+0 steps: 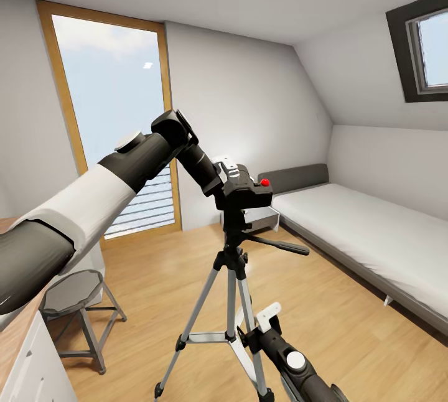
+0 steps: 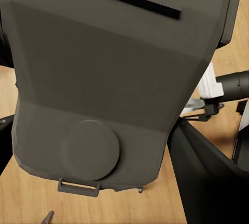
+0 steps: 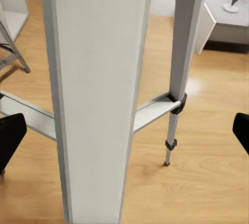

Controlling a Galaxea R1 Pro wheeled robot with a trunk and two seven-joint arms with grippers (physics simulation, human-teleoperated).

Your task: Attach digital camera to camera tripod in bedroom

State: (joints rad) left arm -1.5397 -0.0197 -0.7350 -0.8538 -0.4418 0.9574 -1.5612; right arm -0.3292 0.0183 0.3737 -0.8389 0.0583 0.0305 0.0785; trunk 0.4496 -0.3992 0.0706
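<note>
The digital camera [image 1: 249, 191], black with a red button [image 1: 265, 182], sits on top of the camera tripod's black head [image 1: 234, 228]. My left gripper [image 1: 235, 179] is shut on it from the left. In the left wrist view the camera's dark body [image 2: 114, 78] lies between the dark fingers [image 2: 207, 177]. The pan handle [image 1: 283, 245] sticks out to the right. Silver legs [image 1: 196, 315] spread over the wood floor. Low down, my right gripper [image 1: 258, 325] stands open around one leg [image 3: 98, 89], with fingertips [image 3: 10, 135] well apart on either side.
A grey bed [image 1: 373, 228] runs along the right wall under the sloped ceiling. A metal stool [image 1: 78, 290] and a wood-topped desk [image 1: 18, 327] stand at the left. A tall glass door [image 1: 112, 122] is behind my left arm, and a white bedside unit [image 1: 264, 218] behind the tripod.
</note>
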